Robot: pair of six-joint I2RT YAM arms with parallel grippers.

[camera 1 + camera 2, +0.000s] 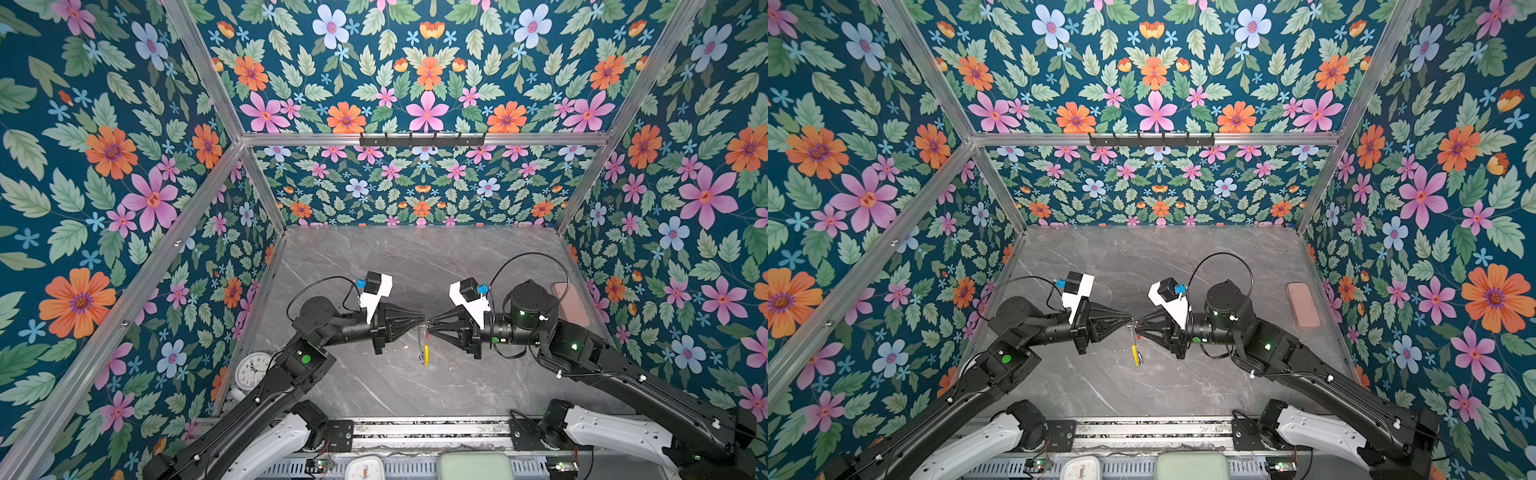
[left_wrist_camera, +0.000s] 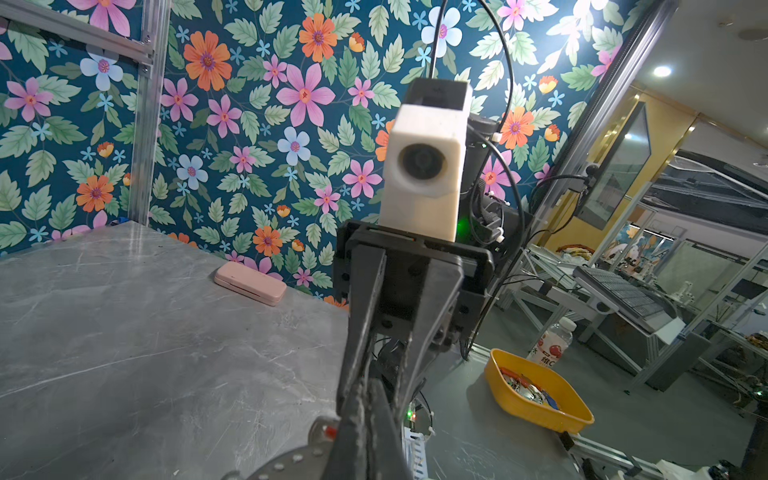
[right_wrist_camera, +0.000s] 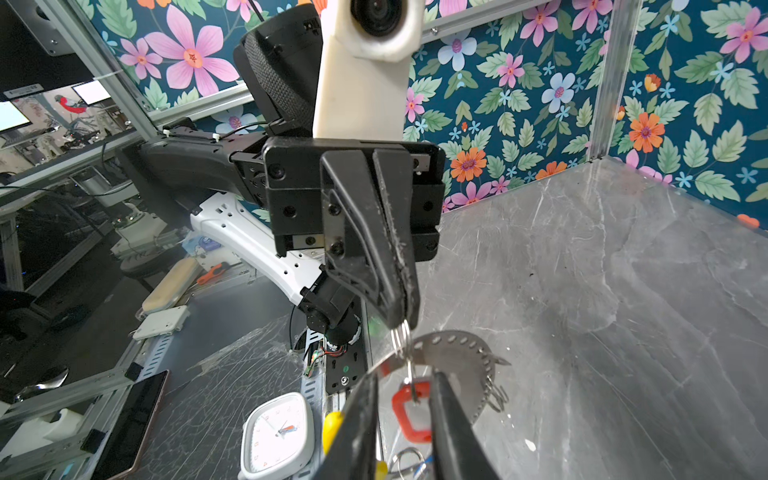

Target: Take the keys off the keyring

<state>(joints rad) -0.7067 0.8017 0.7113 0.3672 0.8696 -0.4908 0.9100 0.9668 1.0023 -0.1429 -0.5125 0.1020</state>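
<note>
L claw (image 3: 401,321) clamps keyring (image 3: 457,353), R claw (image 3: 405,376) straddles red-tag key (image 3: 400,411)

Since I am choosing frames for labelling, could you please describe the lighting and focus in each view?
In both top views the light is even, yet the keyring is tiny. In the left wrist view a ceiling lamp flares and the close keyring is blurred. In the right wrist view the red key tag is sharp, the table glossy.
</note>
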